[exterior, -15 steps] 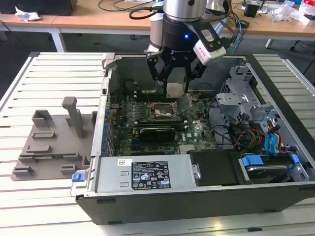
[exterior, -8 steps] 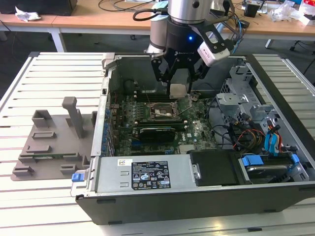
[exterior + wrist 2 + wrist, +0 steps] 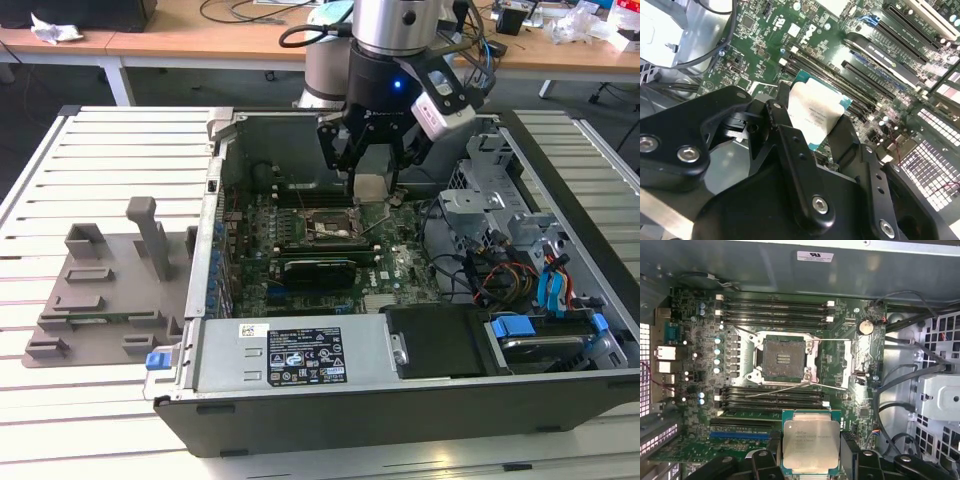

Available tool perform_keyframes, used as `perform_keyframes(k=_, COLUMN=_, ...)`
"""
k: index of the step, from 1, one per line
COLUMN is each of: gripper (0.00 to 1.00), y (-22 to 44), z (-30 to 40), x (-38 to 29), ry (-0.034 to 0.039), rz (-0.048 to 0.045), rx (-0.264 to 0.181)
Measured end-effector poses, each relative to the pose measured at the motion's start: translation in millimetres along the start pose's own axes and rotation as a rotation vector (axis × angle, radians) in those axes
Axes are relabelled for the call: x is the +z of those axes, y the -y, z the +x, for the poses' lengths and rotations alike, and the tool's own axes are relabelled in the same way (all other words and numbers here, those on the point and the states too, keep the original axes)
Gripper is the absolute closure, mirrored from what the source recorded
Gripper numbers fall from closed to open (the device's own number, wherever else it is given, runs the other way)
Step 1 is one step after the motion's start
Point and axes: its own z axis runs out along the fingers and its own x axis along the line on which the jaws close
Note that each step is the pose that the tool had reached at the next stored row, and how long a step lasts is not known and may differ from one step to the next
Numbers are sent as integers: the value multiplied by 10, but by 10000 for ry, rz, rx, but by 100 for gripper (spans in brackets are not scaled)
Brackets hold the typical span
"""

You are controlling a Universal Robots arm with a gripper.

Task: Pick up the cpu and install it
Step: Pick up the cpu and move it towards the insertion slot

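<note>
My gripper [image 3: 372, 178] hangs inside the open computer case, above the green motherboard [image 3: 395, 262]. It is shut on the cpu [image 3: 370, 187], a flat square chip with a silvery-white top and a thin green edge. In both wrist views the cpu [image 3: 816, 113] [image 3: 810, 443] sits clamped between the black fingers [image 3: 785, 122]. The dark open socket [image 3: 783, 359] with its metal frame lies on the board in the first wrist view, apart from the chip. In the exterior view the socket [image 3: 328, 226] is just toward the exterior view's left of the gripper and below it.
The case wall [image 3: 214, 190] rises at the exterior view's left, a drive cage with cables [image 3: 500, 250] at its right. A power supply [image 3: 300, 355] sits at the front. A grey plastic tray [image 3: 105, 300] rests on the slatted table. Memory slots [image 3: 775, 310] flank the socket.
</note>
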Motion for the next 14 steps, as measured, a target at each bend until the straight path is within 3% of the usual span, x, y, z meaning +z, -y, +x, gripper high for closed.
perform_keyframes(k=5, gripper=45, y=-39, z=-24, x=14, ry=0, rz=14, rx=1)
perform_keyframes(k=7, gripper=45, y=-114, z=-22, x=10, ry=-4, rz=98, rx=-4)
perform_keyframes(k=9, gripper=45, y=-184, z=2, x=17, ry=-13, rz=266, rx=-12)
perform_keyframes(k=14, gripper=45, y=-232, z=8, x=133, ry=-13, rz=282, rx=-16)
